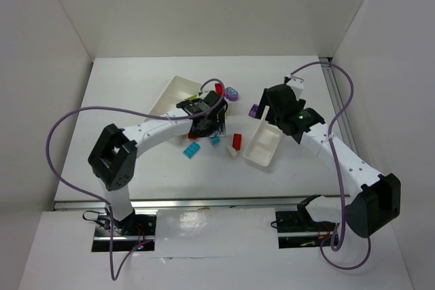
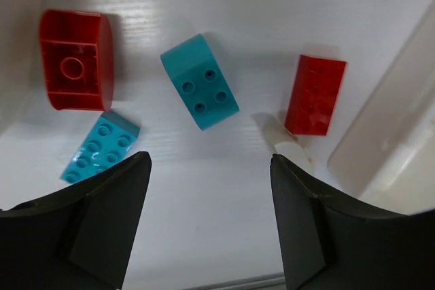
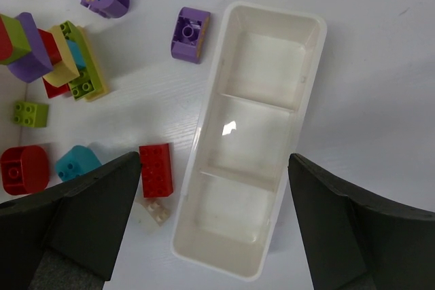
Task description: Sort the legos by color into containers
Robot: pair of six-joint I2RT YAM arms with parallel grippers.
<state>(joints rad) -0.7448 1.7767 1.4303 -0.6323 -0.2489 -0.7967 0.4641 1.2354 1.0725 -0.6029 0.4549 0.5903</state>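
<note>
Toward the tabletop's middle, cyan legos (image 2: 199, 90) and a red brick (image 2: 315, 93) lie beside the three-compartment tray (image 3: 262, 66), under the left gripper (image 2: 211, 168), jaws parted. The right gripper (image 3: 214, 161), spread wide, hangs over that tray; a second tray (image 1: 171, 94) sits toward the far edge.

Spread pincer (image 2: 209, 168) hangs over a cyan brick (image 2: 200, 91) near a red brick (image 2: 315, 94).
</note>
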